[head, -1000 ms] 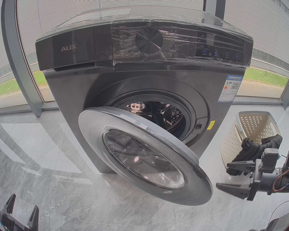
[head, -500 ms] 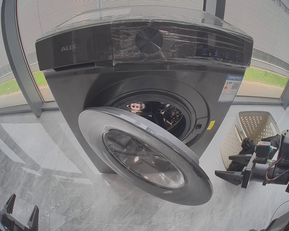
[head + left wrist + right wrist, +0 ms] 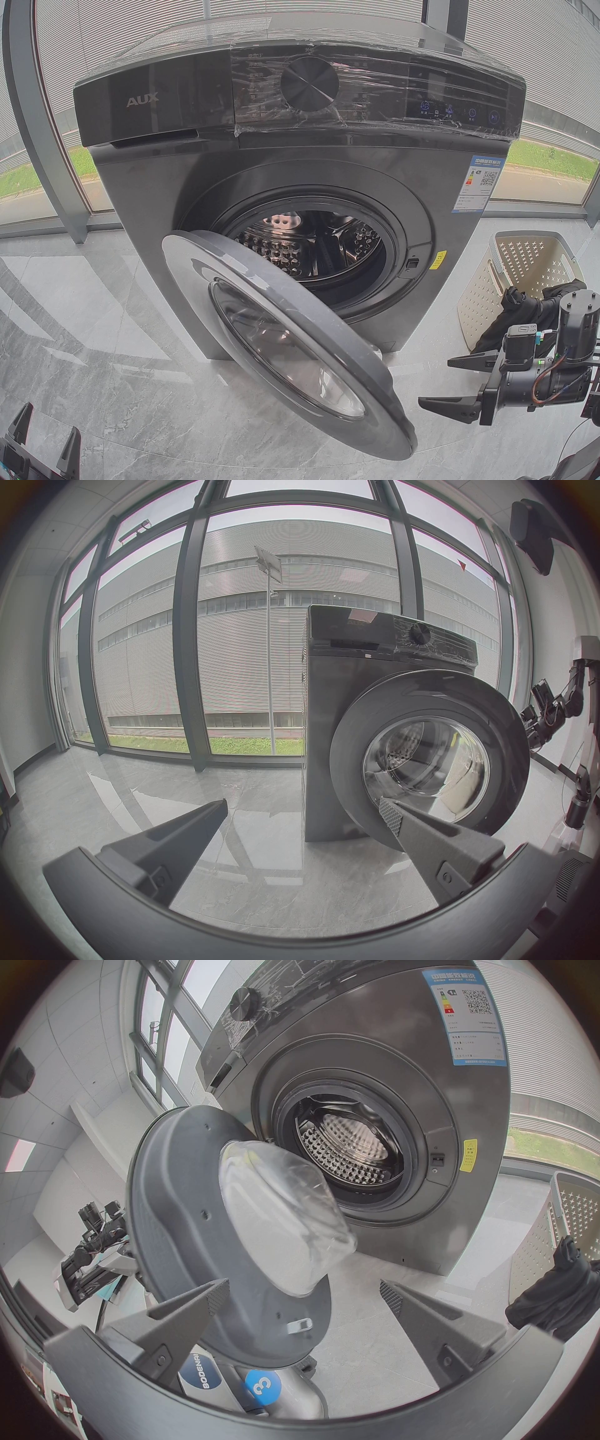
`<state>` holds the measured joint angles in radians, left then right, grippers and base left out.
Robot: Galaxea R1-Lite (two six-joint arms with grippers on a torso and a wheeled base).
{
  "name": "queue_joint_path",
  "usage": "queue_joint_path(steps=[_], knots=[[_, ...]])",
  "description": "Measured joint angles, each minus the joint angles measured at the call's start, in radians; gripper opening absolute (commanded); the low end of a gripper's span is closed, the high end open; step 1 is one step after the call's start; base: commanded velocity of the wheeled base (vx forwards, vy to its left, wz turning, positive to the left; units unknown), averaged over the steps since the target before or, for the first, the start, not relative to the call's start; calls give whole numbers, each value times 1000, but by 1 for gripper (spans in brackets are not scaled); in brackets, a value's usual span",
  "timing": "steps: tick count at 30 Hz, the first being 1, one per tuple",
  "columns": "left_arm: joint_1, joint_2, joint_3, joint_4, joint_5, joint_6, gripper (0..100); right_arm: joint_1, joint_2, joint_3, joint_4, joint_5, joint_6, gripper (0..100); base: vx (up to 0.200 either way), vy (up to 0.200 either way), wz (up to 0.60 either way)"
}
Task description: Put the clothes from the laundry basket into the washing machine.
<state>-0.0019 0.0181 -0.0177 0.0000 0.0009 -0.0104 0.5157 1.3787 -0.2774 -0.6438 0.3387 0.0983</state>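
Now that the round glass-windowed door [image 3: 294, 350] of the dark grey washing machine [image 3: 156, 187] has swung wider, baring its steel drum [image 3: 300, 250], both my jaws stand wide and empty, the right near the black clothes [image 3: 522, 312] draped in the cream perforated laundry basket [image 3: 478, 294], which I judge come next.

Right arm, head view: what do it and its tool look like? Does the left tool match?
The right tool has two dark grey wedge-shaped fingers tapering to points, with ribbed inner pads, on a black body. Behind it sits a black cylindrical joint, with a thin orange cable looping alongside. The left tool shows the same dark pointed fingers.
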Motion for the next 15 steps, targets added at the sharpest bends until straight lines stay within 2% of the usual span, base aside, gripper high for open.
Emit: queue_joint_path(steps=[2,9,15], knots=[[0,0,0,0,0,0,100,-1,10,-10,0,-10,2,100,-200,0,0],[0,0,0,0,0,0,100,-1,97,-61,-2,-112,26,100,0,0,0],[0,0,0,0,0,0,100,50,166,-81,-33,-126,33,100,0,0,0]])
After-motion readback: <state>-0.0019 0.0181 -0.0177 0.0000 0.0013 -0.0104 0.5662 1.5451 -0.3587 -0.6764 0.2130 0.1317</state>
